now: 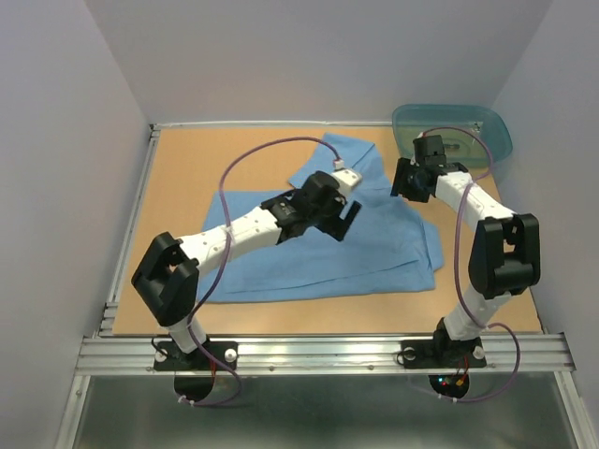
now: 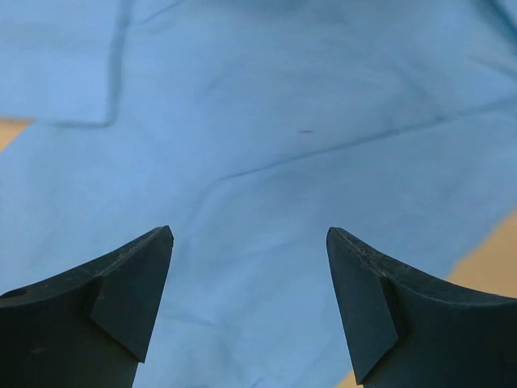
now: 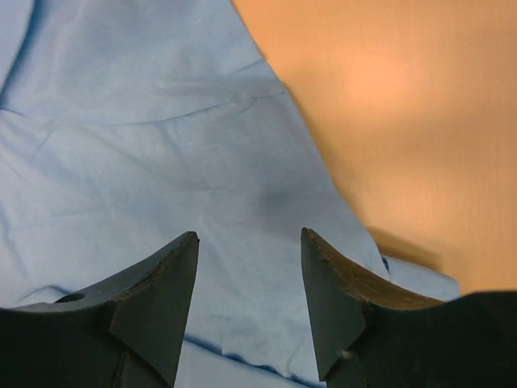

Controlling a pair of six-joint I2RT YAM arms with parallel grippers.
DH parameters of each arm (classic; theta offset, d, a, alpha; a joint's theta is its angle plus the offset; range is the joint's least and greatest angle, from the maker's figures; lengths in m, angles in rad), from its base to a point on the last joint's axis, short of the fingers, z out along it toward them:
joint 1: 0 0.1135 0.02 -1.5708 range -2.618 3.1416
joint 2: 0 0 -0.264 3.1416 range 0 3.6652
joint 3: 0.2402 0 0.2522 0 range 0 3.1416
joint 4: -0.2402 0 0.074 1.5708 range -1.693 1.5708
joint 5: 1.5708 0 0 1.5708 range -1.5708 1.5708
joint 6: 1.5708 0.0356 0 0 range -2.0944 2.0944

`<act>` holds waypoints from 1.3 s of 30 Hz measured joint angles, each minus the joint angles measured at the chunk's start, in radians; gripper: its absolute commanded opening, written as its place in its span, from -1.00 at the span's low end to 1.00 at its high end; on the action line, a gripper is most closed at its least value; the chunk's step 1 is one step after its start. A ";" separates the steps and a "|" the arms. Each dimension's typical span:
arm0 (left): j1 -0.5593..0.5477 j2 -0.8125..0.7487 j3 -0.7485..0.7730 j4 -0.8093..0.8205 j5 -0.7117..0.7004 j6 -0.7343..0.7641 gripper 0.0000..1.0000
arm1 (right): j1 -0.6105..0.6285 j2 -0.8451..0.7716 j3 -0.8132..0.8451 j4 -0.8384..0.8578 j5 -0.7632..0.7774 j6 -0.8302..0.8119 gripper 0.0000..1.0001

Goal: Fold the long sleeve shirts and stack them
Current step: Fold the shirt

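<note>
I had the light blue shirt (image 1: 374, 254) spread flat on the counter (image 1: 182, 164), its long axis running left to right. My left tool (image 2: 250, 234) hung directly over its middle, jaws wide apart and empty. My right tool (image 3: 249, 234) hovered above the shirt's right-hand edge, jaws partly open and gripping nothing. I judged it the nearer arm for folding that side.
</note>
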 measured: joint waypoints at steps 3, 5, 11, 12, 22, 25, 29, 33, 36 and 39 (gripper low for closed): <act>-0.124 0.001 -0.003 0.066 0.100 0.067 0.78 | -0.006 0.048 0.000 0.000 0.000 -0.009 0.07; -0.175 0.009 -0.003 0.106 0.142 0.100 0.78 | -0.014 0.074 0.000 0.006 -0.002 -0.019 0.06; -0.275 0.137 -0.017 0.223 0.212 0.180 0.78 | -0.024 0.134 0.026 0.015 -0.008 -0.038 0.05; -0.278 0.150 -0.021 0.227 0.218 0.184 0.77 | -0.024 0.138 0.032 0.015 -0.008 -0.039 0.05; -0.285 0.267 -0.112 0.268 0.264 0.206 0.77 | -0.024 0.224 0.104 0.084 0.015 -0.064 0.02; -0.285 0.267 -0.130 0.283 0.285 0.208 0.77 | -0.024 0.265 0.104 0.099 0.030 -0.079 0.02; -0.284 0.267 -0.149 0.315 0.314 0.209 0.76 | -0.024 0.310 0.108 0.134 0.056 -0.117 0.02; -0.280 0.262 -0.174 0.353 0.346 0.207 0.76 | -0.024 0.328 0.115 0.180 0.089 -0.163 0.03; -0.278 0.254 -0.200 0.387 0.374 0.203 0.76 | -0.024 0.351 0.142 0.196 0.113 -0.190 0.03; -0.278 0.245 -0.220 0.410 0.386 0.200 0.76 | -0.023 0.389 0.193 0.214 0.130 -0.214 0.03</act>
